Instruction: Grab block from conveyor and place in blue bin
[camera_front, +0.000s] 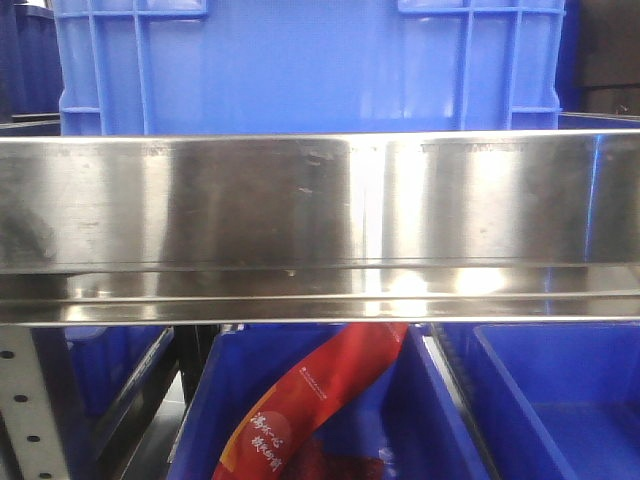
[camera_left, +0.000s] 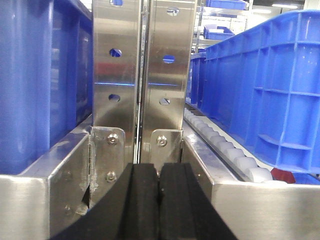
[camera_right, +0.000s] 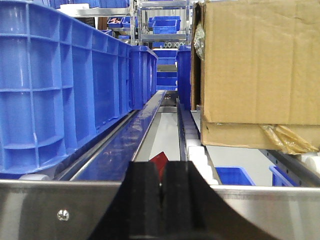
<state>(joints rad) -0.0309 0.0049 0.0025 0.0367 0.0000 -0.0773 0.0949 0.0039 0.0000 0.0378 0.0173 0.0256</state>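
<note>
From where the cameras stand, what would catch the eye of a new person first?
In the front view, a wide shiny steel rail crosses the whole picture, with a large blue plastic crate above and a red printed packet in a blue bin below. In the right wrist view, a big brown cardboard box stands at the right, behind the shut black right gripper.

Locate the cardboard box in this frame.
In the right wrist view, the cardboard box sits upper right on the white rollers, across a gap from the blue crates.
</note>
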